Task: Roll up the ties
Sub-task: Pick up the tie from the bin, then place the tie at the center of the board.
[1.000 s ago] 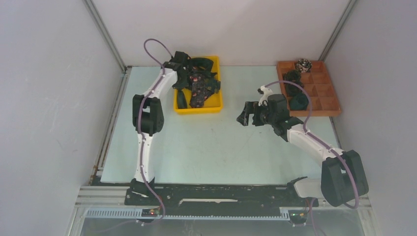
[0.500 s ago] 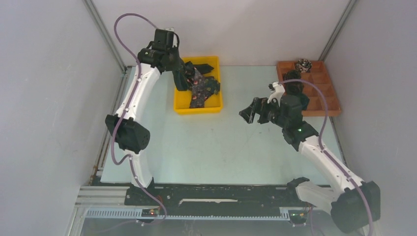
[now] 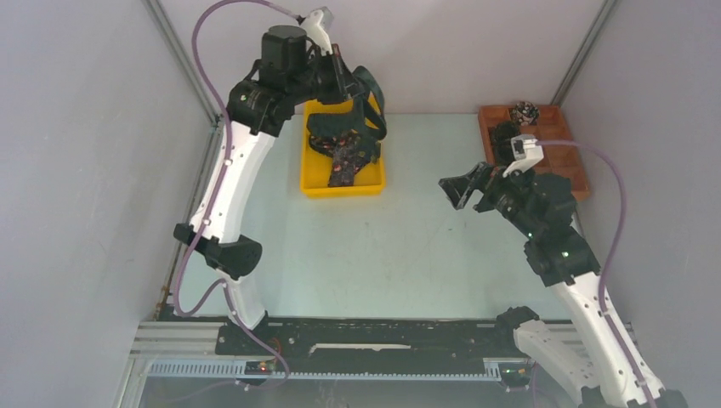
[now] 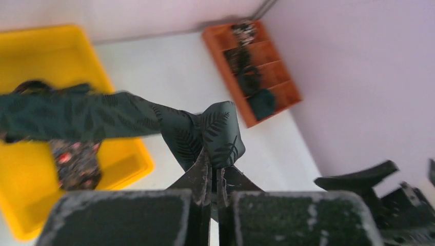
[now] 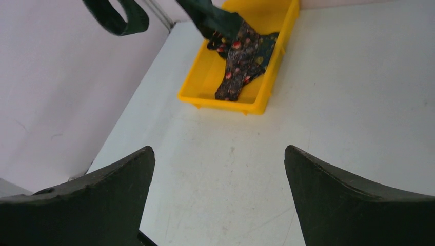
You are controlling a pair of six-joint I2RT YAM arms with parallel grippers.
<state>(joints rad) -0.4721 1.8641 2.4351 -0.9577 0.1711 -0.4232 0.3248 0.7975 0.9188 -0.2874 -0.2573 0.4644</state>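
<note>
My left gripper (image 3: 347,85) is raised above the yellow bin (image 3: 313,182) and shut on a dark green leaf-patterned tie (image 4: 200,128). The tie hangs from the jaws down into the bin (image 4: 46,46). A dark tie with reddish spots (image 3: 347,157) lies in the bin; it also shows in the right wrist view (image 5: 238,59). My right gripper (image 3: 470,185) is open and empty, held above the table right of centre. Rolled dark ties (image 3: 510,136) sit in the brown compartment tray (image 3: 568,149).
The bin stands at the back centre-left; the tray at the back right (image 4: 267,77). Grey walls close in both sides and the back. The pale table (image 3: 374,255) lies between the arms.
My left arm has risen from the bin, lifting the green tie up out of it. My right arm has lifted and drawn back to the right, its gripper still open.
</note>
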